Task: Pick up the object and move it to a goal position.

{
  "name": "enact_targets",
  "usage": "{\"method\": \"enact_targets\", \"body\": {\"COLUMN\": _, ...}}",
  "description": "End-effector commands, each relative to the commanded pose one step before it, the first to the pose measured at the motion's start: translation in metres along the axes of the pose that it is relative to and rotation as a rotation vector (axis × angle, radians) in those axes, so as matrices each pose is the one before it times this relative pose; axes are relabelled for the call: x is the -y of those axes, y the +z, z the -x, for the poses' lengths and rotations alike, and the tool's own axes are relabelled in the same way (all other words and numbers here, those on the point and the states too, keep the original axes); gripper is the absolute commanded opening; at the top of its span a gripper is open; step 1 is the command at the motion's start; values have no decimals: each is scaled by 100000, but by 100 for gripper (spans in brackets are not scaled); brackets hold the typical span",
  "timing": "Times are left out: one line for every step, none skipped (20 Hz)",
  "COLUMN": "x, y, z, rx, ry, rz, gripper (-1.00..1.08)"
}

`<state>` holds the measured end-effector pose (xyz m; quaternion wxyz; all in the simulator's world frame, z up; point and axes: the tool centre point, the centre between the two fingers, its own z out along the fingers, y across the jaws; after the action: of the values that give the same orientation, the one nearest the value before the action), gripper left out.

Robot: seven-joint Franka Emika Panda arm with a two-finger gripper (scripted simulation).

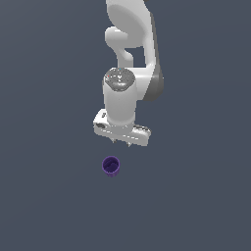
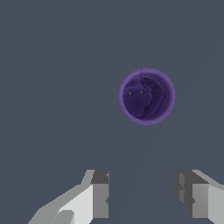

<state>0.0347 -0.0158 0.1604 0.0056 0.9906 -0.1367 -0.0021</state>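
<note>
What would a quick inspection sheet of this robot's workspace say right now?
Surface: plain dark grey floor, bare apart from the cup.
Job's things: small purple cup, standing upright with its hollow top open, untouched.
Clutter: nothing seen.
Gripper: white gripper is open, pointing down and holding nothing; the cup is not between its fingers.
Cables: nothing seen.
Surroundings: only the white robot arm; no goal marker seen.

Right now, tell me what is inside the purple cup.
The wrist view looks straight into the purple cup: only its dark hollow interior with mottled shading shows, no separate item. The open end effector is apart from it, covering nothing. Its underside is hidden.
</note>
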Motion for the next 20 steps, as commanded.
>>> {"method": "enact_targets", "body": {"x": -98, "y": 398, "z": -852, "rx": 125, "ry": 7429, "rz": -247, "gripper": 28}}
{"method": "enact_targets", "body": {"x": -12, "y": 166, "z": -352, "rx": 43, "ry": 3068, "rz": -95, "gripper": 28}}
{"method": "enact_targets", "body": {"x": -3, "y": 168, "z": -349, "rx": 41, "ry": 3060, "rz": -89, "gripper": 28}}
{"method": "enact_targets", "body": {"x": 9, "y": 170, "z": -345, "rx": 39, "ry": 3050, "rz": -84, "gripper": 28}}
{"method": "enact_targets", "body": {"x": 18, "y": 171, "z": -341, "rx": 37, "ry": 3043, "rz": -78, "gripper": 28}}
{"method": "enact_targets", "body": {"x": 28, "y": 173, "z": -337, "rx": 34, "ry": 3033, "rz": -73, "gripper": 28}}
{"method": "enact_targets", "body": {"x": 38, "y": 175, "z": -332, "rx": 31, "ry": 3023, "rz": -68, "gripper": 28}}
{"method": "enact_targets", "body": {"x": 48, "y": 177, "z": -327, "rx": 28, "ry": 3015, "rz": -63, "gripper": 28}}
{"method": "enact_targets", "body": {"x": 57, "y": 179, "z": -321, "rx": 25, "ry": 3005, "rz": -59, "gripper": 28}}
{"method": "enact_targets", "body": {"x": 66, "y": 180, "z": -316, "rx": 22, "ry": 2996, "rz": -55, "gripper": 28}}
{"method": "enact_targets", "body": {"x": 75, "y": 182, "z": -309, "rx": 18, "ry": 2986, "rz": -52, "gripper": 28}}
{"method": "enact_targets", "body": {"x": 84, "y": 184, "z": -303, "rx": 15, "ry": 2975, "rz": -48, "gripper": 28}}
{"method": "enact_targets", "body": {"x": 93, "y": 185, "z": -296, "rx": 11, "ry": 2966, "rz": -45, "gripper": 28}}
{"method": "enact_targets", "body": {"x": 101, "y": 187, "z": -289, "rx": 8, "ry": 2955, "rz": -42, "gripper": 28}}
{"method": "enact_targets", "body": {"x": 109, "y": 188, "z": -282, "rx": 4, "ry": 2946, "rz": -40, "gripper": 28}}
{"method": "enact_targets", "body": {"x": 117, "y": 190, "z": -274, "rx": 0, "ry": 2934, "rz": -38, "gripper": 28}}
{"method": "enact_targets", "body": {"x": 124, "y": 192, "z": -266, "rx": -3, "ry": 2923, "rz": -36, "gripper": 28}}
{"method": "enact_targets", "body": {"x": 131, "y": 193, "z": -258, "rx": -7, "ry": 2913, "rz": -34, "gripper": 28}}
{"method": "enact_targets", "body": {"x": 138, "y": 194, "z": -249, "rx": -11, "ry": 2902, "rz": -33, "gripper": 28}}
{"method": "enact_targets", "body": {"x": 144, "y": 196, "z": -240, "rx": -14, "ry": 2890, "rz": -32, "gripper": 28}}
